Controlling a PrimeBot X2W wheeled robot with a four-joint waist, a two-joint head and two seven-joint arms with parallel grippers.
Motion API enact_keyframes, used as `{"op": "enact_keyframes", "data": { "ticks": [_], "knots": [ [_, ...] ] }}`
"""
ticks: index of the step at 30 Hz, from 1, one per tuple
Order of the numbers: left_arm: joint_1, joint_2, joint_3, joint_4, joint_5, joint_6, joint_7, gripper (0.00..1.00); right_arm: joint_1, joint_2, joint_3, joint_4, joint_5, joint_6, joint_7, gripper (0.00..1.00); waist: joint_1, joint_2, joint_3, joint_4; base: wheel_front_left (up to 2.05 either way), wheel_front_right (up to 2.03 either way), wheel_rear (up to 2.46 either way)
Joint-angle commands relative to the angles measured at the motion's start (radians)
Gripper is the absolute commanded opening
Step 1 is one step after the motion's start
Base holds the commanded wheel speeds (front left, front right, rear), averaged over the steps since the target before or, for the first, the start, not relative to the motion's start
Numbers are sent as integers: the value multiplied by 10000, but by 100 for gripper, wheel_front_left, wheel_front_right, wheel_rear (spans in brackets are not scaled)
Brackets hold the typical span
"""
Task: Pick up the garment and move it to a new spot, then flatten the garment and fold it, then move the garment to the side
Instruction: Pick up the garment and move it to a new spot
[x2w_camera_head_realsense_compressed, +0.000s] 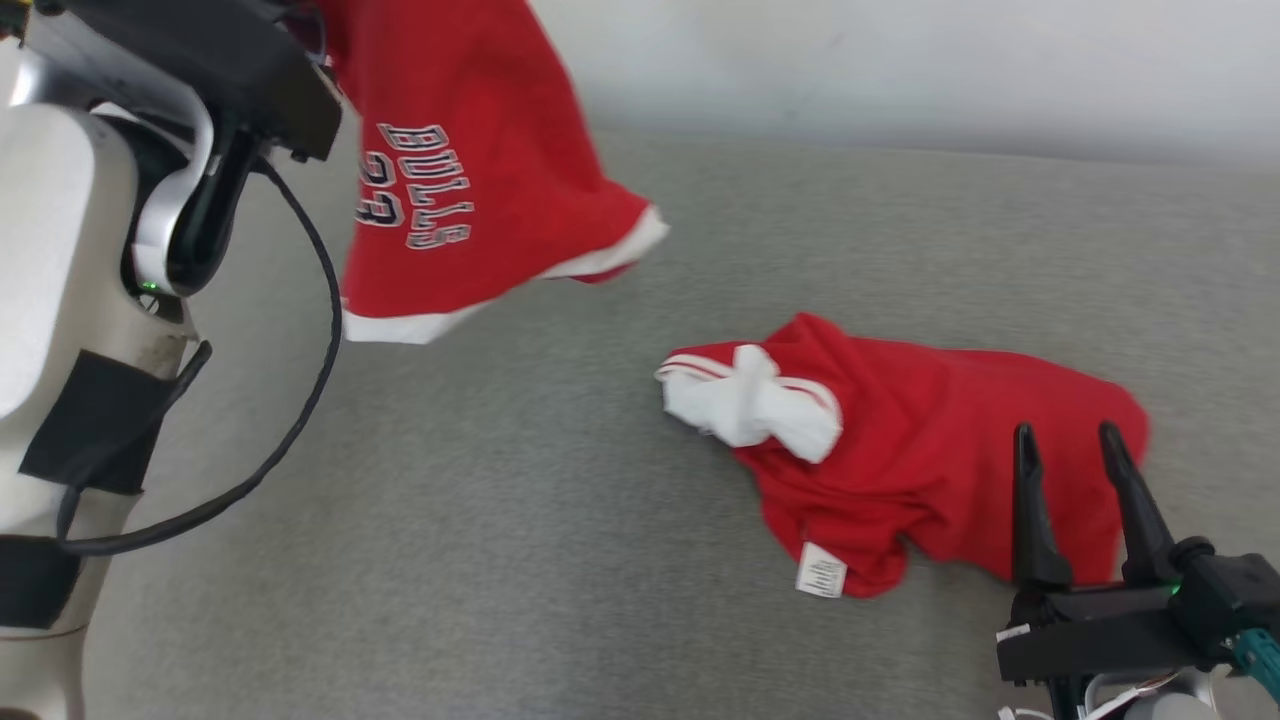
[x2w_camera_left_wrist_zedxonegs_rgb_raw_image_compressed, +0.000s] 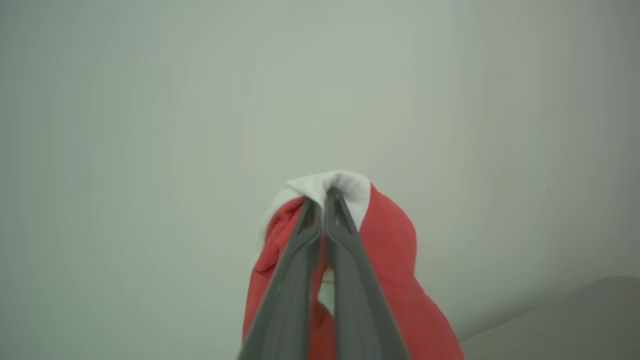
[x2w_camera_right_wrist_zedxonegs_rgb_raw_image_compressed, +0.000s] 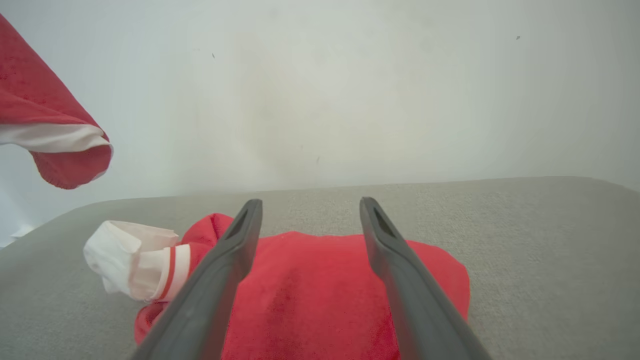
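A red garment (x2w_camera_head_realsense_compressed: 470, 180) with white trim and "BULLS 23" lettering hangs in the air at the upper left, above the grey surface. My left gripper (x2w_camera_left_wrist_zedxonegs_rgb_raw_image_compressed: 325, 192) is shut on its white edge, and the red cloth (x2w_camera_left_wrist_zedxonegs_rgb_raw_image_compressed: 395, 250) drapes down behind the fingers. A corner of it (x2w_camera_right_wrist_zedxonegs_rgb_raw_image_compressed: 45, 110) shows at the left of the right wrist view. My right gripper (x2w_camera_head_realsense_compressed: 1068, 440) is open at the lower right, its fingers over the near edge of a second red garment (x2w_camera_head_realsense_compressed: 900, 420) lying crumpled on the surface. Nothing sits between the right gripper (x2w_camera_right_wrist_zedxonegs_rgb_raw_image_compressed: 310, 205) fingers.
The second red garment (x2w_camera_right_wrist_zedxonegs_rgb_raw_image_compressed: 310, 290) has a bunched white cuff (x2w_camera_head_realsense_compressed: 750, 405) at its left end and a white label at its front. The grey padded surface (x2w_camera_head_realsense_compressed: 500, 500) runs back to a pale wall (x2w_camera_head_realsense_compressed: 900, 60). My left arm (x2w_camera_head_realsense_compressed: 200, 100) and its black cable (x2w_camera_head_realsense_compressed: 320, 330) hang at the left.
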Motion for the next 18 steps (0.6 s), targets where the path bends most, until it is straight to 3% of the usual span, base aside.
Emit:
{"op": "enact_keyframes", "data": {
  "ticks": [1, 9, 18],
  "knots": [
    [196, -3, 110, -7, -50, 79, -139, 0, -149, -33, 41, -183, -154, -22, 93, 100, -1, 0, 779, 1429, 0, 0, 0],
    [638, 452, 665, 253, -343, 268, -649, 0, -345, -283, 247, -1183, -433, -22, 736, 100, -1, 0, 1183, 2749, 0, 0, 0],
    [762, 1413, 1253, 882, -422, 334, -1029, 0, -316, -573, 426, -1936, -469, -22, 1211, 100, -1, 0, 1548, 2898, 0, 0, 0]
  ]
}}
